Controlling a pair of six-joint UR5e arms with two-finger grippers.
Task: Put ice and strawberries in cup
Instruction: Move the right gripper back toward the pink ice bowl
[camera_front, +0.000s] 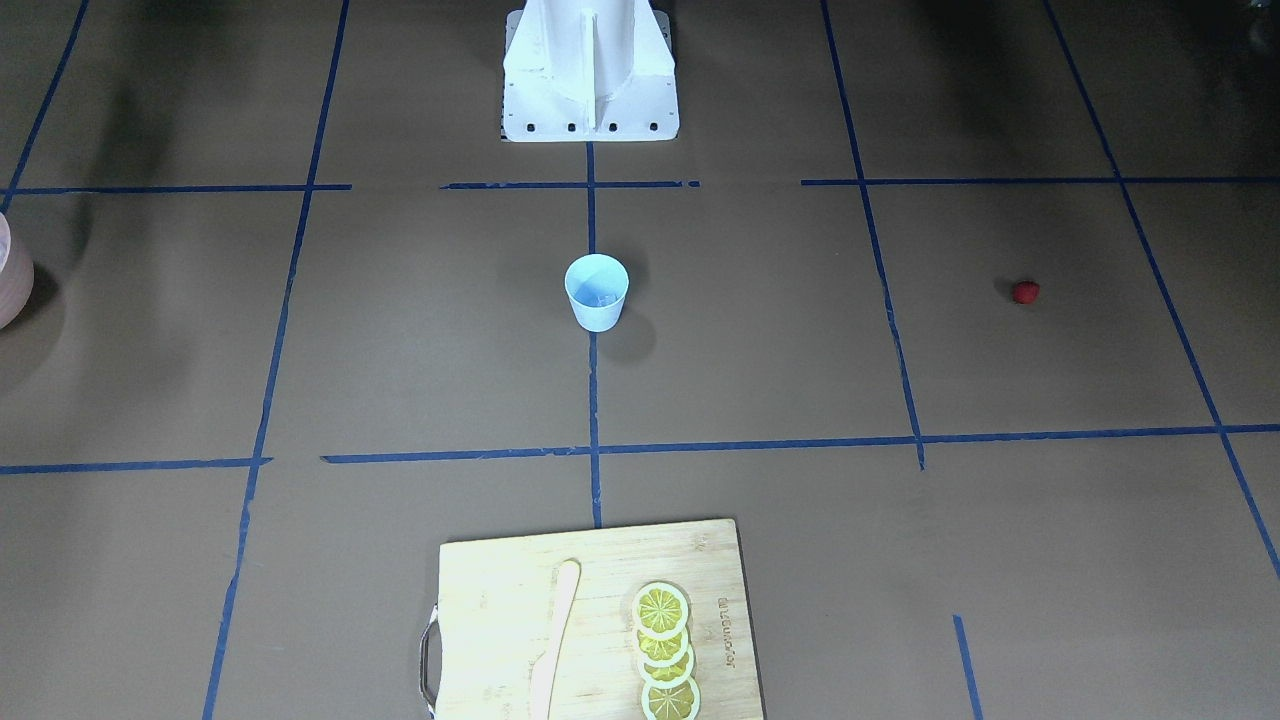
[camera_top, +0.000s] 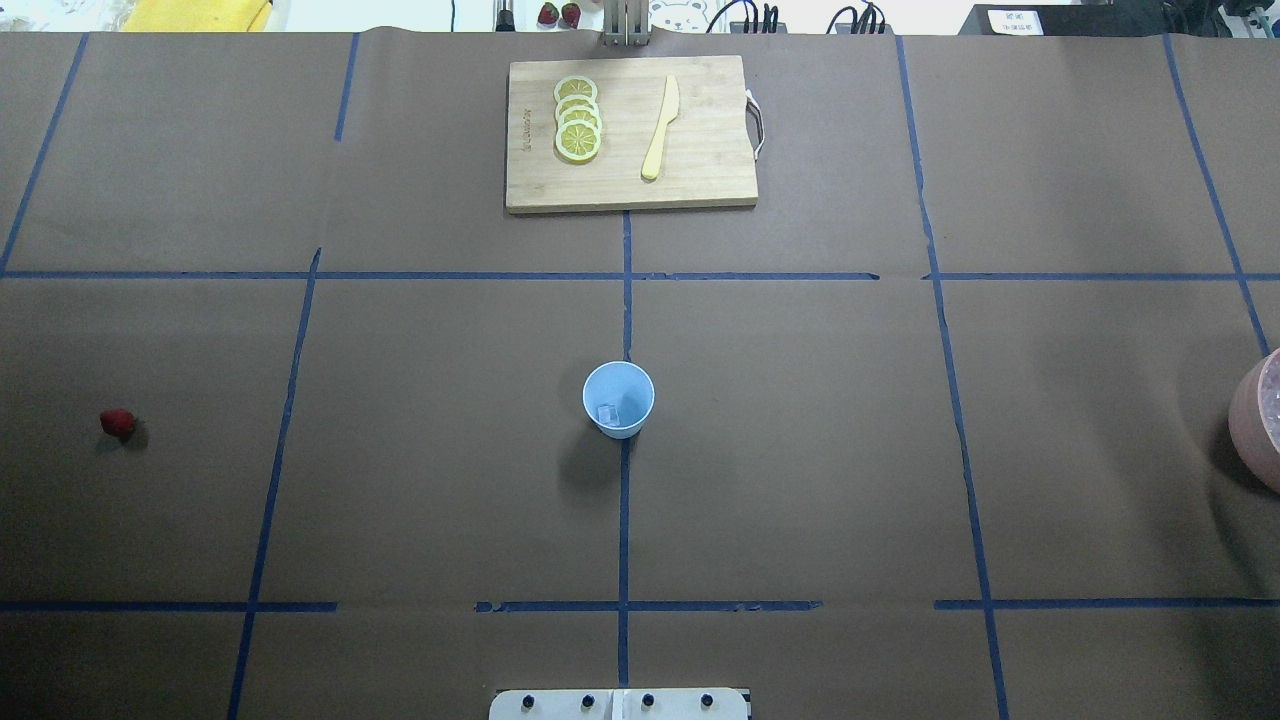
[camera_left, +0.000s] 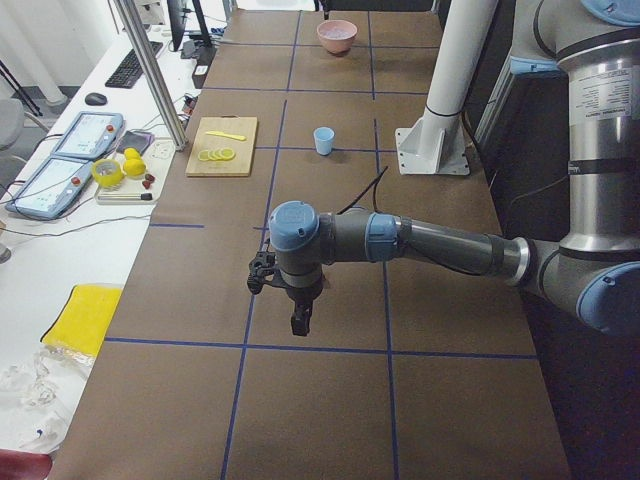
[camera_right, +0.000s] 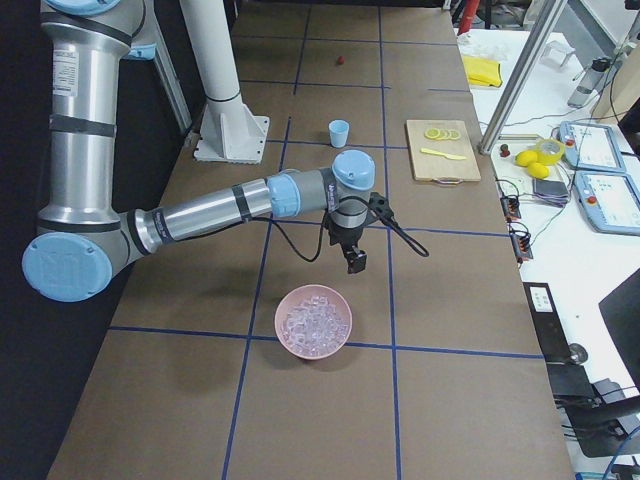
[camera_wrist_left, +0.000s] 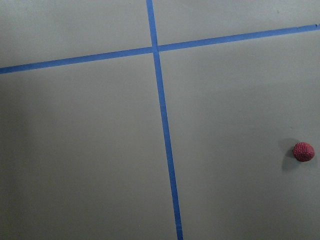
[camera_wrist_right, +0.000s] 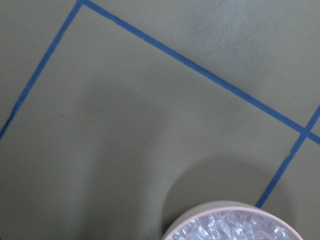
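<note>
The left gripper hangs over the table and points down. I cannot tell if it is open or closed. The strawberry lies on the table off to one side of it, at the right edge of the left wrist view. Nothing touches it.

The right gripper points down too. It hangs just past the bowl, on the cup's side. I cannot tell if it is open or closed either. The bowl is pink and full of ice.

The cup stands upright in the middle of the table, between the strawberry and the bowl, well apart from both grippers. One ice cube sits inside it.

Far across the table is a board with lemon slices and a knife side by side.
</note>
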